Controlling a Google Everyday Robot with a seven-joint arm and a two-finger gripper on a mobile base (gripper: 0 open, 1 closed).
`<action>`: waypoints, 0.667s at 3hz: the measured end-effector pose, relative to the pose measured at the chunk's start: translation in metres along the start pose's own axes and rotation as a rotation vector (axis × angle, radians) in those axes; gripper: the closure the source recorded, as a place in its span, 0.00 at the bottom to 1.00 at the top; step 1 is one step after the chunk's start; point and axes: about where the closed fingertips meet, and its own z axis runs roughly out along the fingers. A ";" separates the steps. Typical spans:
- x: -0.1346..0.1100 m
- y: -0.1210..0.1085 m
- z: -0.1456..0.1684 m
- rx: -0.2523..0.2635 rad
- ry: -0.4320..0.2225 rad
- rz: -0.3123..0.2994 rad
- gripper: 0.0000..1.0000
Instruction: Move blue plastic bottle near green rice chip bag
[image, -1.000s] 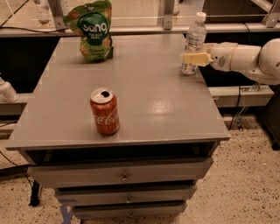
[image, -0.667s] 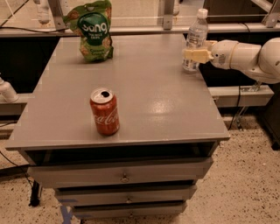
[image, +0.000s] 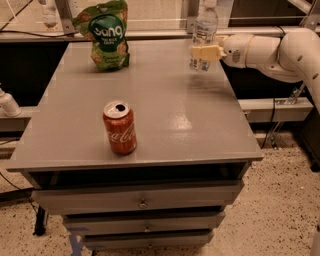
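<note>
Clear plastic on the move: the blue plastic bottle (image: 204, 27) sat further left and higher in view than a second before, over the right rear of the grey table (image: 165, 100). The gripper (image: 205, 52) reached in from the right on a white arm, its cream fingers clamped across the bottle's lower half. The bottle was upright. Its base had cleared the table top.

The green rice chip bag (image: 106, 35) stood unmoved at the left rear, well apart from the bottle. The red cola can (image: 120, 127) was unmoved near the front.

My reading: grasp secured, carry just begun — most of the leftward travel to the bag was still to come. A tall, slim bottle could tip when released.
</note>
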 end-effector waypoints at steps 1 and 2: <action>-0.011 0.027 0.041 -0.037 0.006 -0.002 1.00; -0.016 0.038 0.085 -0.052 -0.002 -0.005 1.00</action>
